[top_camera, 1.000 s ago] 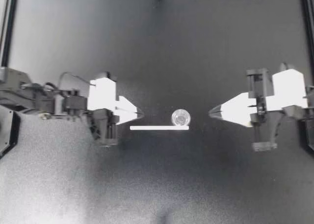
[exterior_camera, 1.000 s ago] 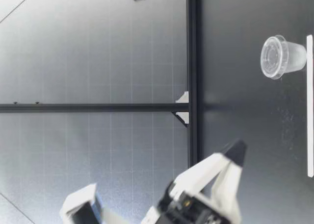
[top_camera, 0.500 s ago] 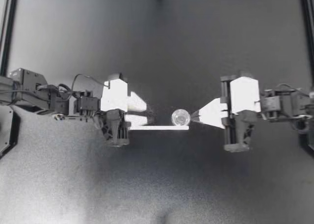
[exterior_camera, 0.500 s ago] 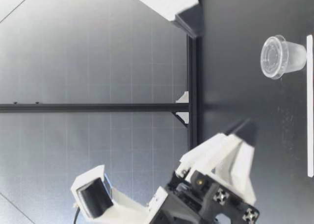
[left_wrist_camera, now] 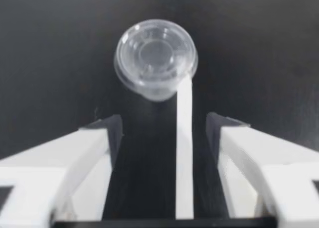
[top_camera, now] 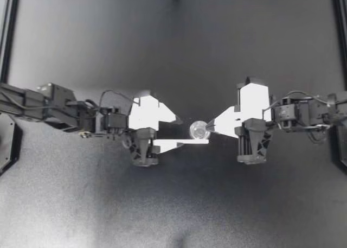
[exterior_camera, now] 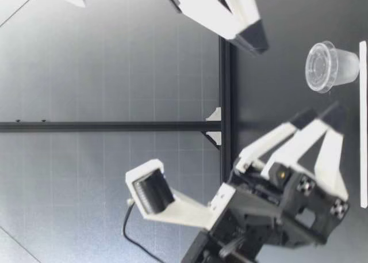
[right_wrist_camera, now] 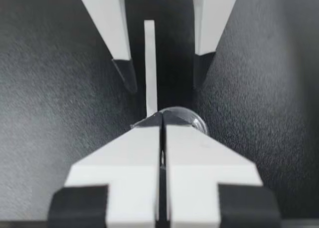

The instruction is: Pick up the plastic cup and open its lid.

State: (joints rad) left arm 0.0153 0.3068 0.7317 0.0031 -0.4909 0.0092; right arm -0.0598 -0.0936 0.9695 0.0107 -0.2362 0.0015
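Clear plastic cup (top_camera: 199,130) upright on the dark table (top_camera: 173,204), lid (exterior_camera: 318,67) on, just beside one end of a flat white strip (top_camera: 187,141). Left claw (top_camera: 180,132) low near the table, fingers spread apart, nothing between them but the strip. Cup just ahead of the tips, untouched. Right claw (top_camera: 209,127) pressed together to a single point, holding nothing, tip at the cup's other side as seen from above. From table height: right claw raised, clear of the lid. Claws facing each other across the cup.
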